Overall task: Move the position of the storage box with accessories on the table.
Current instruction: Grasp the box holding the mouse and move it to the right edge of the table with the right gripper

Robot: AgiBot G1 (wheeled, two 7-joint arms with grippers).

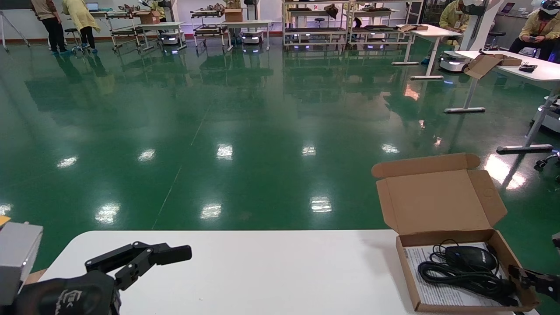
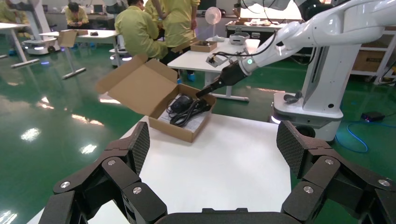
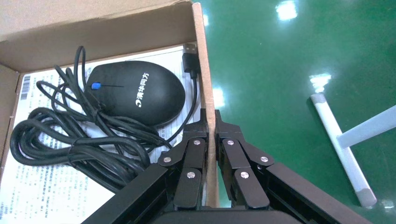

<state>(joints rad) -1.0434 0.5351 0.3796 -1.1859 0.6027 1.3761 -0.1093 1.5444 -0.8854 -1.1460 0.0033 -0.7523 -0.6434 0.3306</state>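
Pinching the box's (image 1: 455, 271) right side wall is the right gripper (image 3: 210, 122): the wrist view shows one finger (image 3: 194, 144) inside the wall and the other outside, closed tight on the cardboard. In the head view only a bit of that gripper pokes in at the lower right, at the box's near right corner.

The box sits at the right end of the table (image 1: 262, 271), close to the far edge, lid (image 1: 437, 197) flipped open and standing up at the back. Inside, a black mouse (image 3: 135, 91) lies on a printed sheet (image 3: 42, 186), with its cable (image 3: 70, 144) bundled in loops next to it and the USB plug (image 3: 190, 63) resting against the pinched wall.

The left gripper (image 2: 212, 149) is over at the table's near left corner, well apart from the box, fingers spread wide with nothing between them. Its wrist view looks across the bare tabletop toward the box and the right arm (image 2: 299, 32) reaching down to it.

Green shiny floor (image 1: 218, 122) all around, more tables and people in yellow coats (image 2: 140, 30) in the background.
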